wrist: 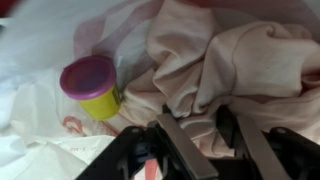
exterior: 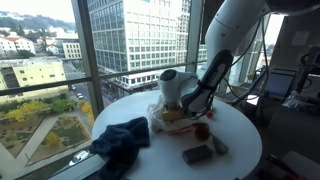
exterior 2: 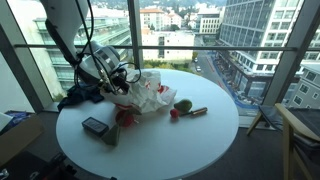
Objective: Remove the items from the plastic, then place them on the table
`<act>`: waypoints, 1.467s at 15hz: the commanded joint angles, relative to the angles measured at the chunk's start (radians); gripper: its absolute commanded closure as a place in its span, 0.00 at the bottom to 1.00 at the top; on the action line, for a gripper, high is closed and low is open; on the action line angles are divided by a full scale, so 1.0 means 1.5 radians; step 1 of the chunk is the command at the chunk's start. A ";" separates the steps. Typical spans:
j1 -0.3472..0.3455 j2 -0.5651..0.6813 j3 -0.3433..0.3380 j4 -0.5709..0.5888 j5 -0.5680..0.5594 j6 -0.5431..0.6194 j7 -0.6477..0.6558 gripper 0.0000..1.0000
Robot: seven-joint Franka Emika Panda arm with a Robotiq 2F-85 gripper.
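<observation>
Right, on my feed the gripper (exterior: 186,106) is down at the plastic bag (exterior: 163,117), which sits crumpled near the middle of the round white tabletop (exterior: 240,126). In the wrist view the gripper (wrist: 212,140) points into the bag's opening. Its two fingers (wrist: 180,140) stand a little apart with a fold of pale cloth (wrist: 230,60) bunched between and behind them. I cannot tell whether they are pinching that fold or just resting against it.

Inside the bag, beside the cloth and clear of the fingers, a small yellow tub (wrist: 93,86) with a purple lid stands upright on the white plastic.

In an exterior view, a red piece (exterior: 202,131), a green piece (exterior: 218,146) and a dark flat block (exterior: 197,154) lie on the tabletop just beside the bag. A dark blue cloth (exterior: 120,141) is heaped at the tabletop's edge, hanging partly over it. From the opposite side, the gripper (exterior 2: 127,79) meets the bag (exterior 2: 148,95) from the side where the blue cloth (exterior 2: 85,96) lies.
</observation>
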 commanded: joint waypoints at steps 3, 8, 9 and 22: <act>-0.009 -0.034 0.010 -0.011 -0.013 -0.024 0.018 0.91; -0.045 -0.089 0.057 -0.041 0.078 -0.149 -0.069 0.90; -0.047 -0.103 0.062 -0.043 0.093 -0.180 -0.082 0.89; -0.117 -0.202 0.140 -0.077 0.312 -0.136 -0.290 0.90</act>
